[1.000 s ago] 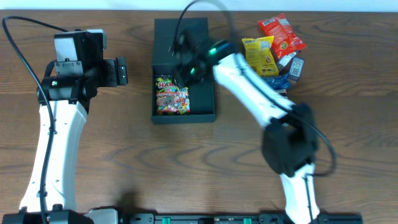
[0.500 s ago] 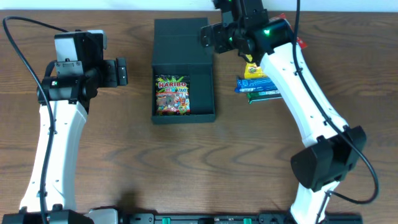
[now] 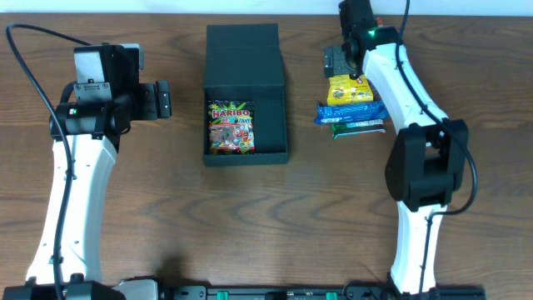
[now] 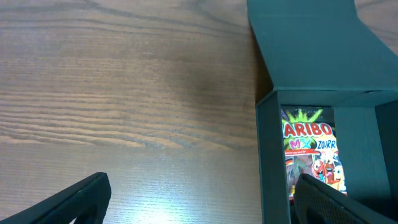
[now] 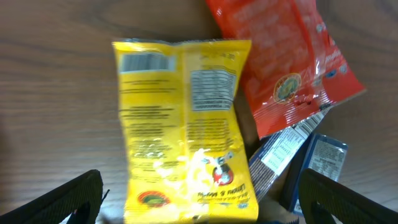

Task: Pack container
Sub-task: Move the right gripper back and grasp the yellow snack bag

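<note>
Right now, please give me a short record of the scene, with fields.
container: lid open
inside: one Haribo packet
outside: yellow packet, red packet, blue packets, piled right of container
left tool: open, empty, beside container
right tool: open, empty, above yellow packet

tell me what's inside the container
One Haribo packet lies flat in the open container. Anything beneath the packet is covered from view.
</note>
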Action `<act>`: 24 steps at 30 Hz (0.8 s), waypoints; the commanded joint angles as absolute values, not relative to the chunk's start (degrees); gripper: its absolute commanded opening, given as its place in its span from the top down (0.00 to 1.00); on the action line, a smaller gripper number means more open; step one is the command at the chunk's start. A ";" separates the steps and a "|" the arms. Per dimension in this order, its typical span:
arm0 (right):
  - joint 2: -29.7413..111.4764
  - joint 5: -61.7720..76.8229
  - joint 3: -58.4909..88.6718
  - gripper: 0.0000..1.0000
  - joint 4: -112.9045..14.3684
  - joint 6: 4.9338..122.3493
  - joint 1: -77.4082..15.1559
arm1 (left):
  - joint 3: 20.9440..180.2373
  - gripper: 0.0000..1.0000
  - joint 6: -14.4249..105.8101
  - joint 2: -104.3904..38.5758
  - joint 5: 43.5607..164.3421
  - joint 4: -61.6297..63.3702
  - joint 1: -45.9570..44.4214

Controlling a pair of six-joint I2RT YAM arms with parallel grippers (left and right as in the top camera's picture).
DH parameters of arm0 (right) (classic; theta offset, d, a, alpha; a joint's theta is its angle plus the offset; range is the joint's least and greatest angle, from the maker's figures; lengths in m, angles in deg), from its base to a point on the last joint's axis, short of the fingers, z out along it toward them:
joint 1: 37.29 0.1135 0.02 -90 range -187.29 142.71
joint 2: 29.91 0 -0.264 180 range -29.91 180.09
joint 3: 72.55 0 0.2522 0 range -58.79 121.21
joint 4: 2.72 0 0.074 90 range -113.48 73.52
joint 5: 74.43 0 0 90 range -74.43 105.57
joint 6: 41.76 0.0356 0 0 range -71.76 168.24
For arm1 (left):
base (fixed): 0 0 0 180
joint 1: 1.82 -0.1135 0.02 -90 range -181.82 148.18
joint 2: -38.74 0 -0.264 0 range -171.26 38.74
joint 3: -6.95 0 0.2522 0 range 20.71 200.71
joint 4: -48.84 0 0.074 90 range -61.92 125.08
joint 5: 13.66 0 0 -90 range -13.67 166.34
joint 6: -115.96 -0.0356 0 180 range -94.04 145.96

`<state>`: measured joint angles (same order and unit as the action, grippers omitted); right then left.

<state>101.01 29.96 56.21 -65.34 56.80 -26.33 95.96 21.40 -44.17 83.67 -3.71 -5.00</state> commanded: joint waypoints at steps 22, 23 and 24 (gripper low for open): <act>110.84 20.83 56.19 0.62 -61.52 58.18 -29.56 | 97.36 0.05 21.27 -43.65 83.86 -4.12 -5.17; 110.82 20.87 56.30 0.66 -61.69 58.51 -29.56 | 97.36 0.05 21.27 -43.65 83.86 -4.12 -5.17; 110.78 20.87 56.70 0.70 -62.07 58.53 -29.54 | 97.36 0.05 21.27 -43.65 83.86 -4.12 -5.17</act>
<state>109.36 21.57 56.76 -61.26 57.94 -28.97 95.96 21.42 -44.17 83.67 -3.99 -5.00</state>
